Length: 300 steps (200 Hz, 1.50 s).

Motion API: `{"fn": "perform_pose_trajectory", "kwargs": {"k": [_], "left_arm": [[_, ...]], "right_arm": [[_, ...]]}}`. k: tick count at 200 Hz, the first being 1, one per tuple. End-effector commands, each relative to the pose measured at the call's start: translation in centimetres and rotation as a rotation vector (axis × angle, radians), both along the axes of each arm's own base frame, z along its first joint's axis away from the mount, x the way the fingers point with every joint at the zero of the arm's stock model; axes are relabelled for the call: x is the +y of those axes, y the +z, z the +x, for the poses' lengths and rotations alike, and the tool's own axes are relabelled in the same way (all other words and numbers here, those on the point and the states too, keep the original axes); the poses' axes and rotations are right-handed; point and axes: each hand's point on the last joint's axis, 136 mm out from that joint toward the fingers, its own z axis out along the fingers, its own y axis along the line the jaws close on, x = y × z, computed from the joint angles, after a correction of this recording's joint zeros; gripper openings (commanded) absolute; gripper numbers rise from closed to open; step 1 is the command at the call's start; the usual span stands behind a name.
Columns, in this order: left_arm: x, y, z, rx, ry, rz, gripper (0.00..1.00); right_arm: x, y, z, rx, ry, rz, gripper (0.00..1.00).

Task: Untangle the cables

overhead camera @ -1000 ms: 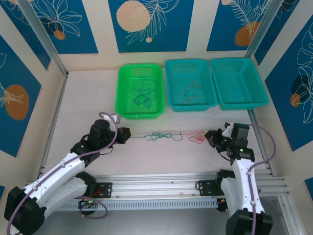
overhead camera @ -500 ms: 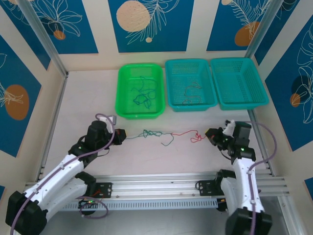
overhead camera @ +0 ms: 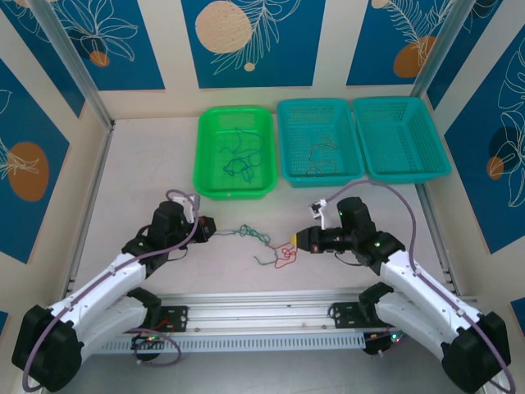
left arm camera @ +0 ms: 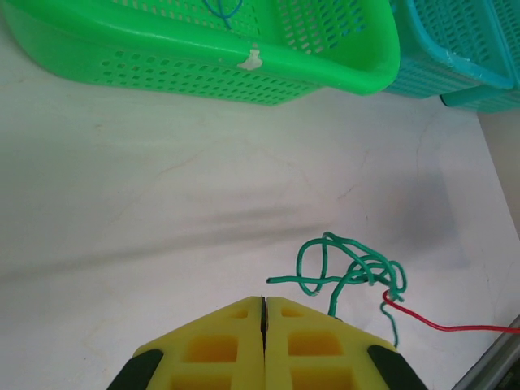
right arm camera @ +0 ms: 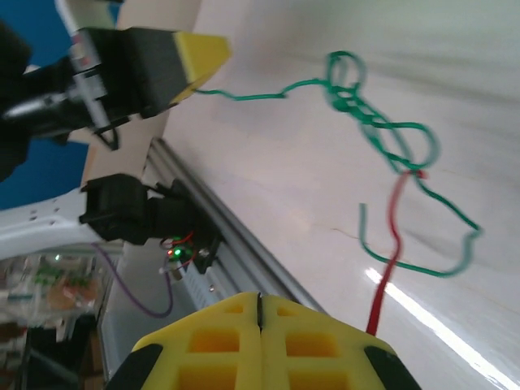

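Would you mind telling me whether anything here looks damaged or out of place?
Two things stand out. The green basket has a small white blemish, perhaps a chip, on its near rim. The green cable and red cable hang snagged together in a loose knot above the table.

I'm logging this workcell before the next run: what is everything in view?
green basket: 1, green, table's far side, left of row.
middle basket: 1, teal, beside it.
right basket: 1, teal, row's right end.
blue-green strands: a few, inside green basket.
dark strands: a few, inside middle basket.
green cable: 1, green, knotted, above mid-table.
red cable: 1, red, meets that knot, bunched right of it.
table: 1, whitish.
left gripper: 1, yellow pads, shut on green cable.
right gripper: 1, yellow pads, shut on red cable.
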Motion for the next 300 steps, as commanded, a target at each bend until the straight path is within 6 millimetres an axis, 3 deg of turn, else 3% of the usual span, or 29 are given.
{"fn": "perform_pose_trajectory", "kwargs": {"k": [1,29,60,84,109,138,162,193,234,263,300], "left_arm": [[0.3,-0.9,0.2,0.008,0.022,0.001,0.0],[0.9,-1.3,0.3,0.005,0.046,0.019,0.0],[-0.3,0.1,0.7,-0.033,0.006,-0.038,0.0],[-1.7,1.5,1.2,-0.055,-0.039,-0.101,0.0],[-2.4,2.1,1.6,-0.053,-0.053,-0.13,0.0],[-1.8,1.4,1.4,-0.036,-0.038,-0.085,0.0],[-0.5,0.1,1.0,-0.021,0.0,-0.02,0.0],[0.6,-0.9,0.3,-0.023,0.018,0.026,0.0],[1.0,-1.6,-1.1,-0.012,-0.037,0.083,0.0],[1.4,-1.8,-1.9,-0.013,-0.057,0.112,0.0],[1.2,-0.8,-2.1,-0.037,-0.061,0.075,0.0]], "right_arm": [[2.5,3.2,-1.2,-0.079,0.156,0.075,0.0],[3.8,3.1,-1.8,-0.07,0.221,0.043,0.0],[4.4,-1.7,-0.2,0.021,0.14,-0.094,0.0],[6.1,-5.4,0.1,0.066,0.133,-0.179,0.0],[8.2,-7.2,0.6,0.08,0.152,-0.216,0.0],[10.3,-5.9,0.6,0.067,0.207,-0.178,0.0],[10.2,-3.5,1.2,0.004,0.183,-0.156,0.0],[7.5,-1.3,2.9,-0.088,0.059,-0.224,0.0],[2.0,5.2,6.5,-0.247,-0.191,-0.153,0.0],[-4.6,9.8,11.0,-0.332,-0.497,-0.097,0.0],[-13.3,11.2,18.6,-0.36,-0.876,-0.122,0.0]]}}
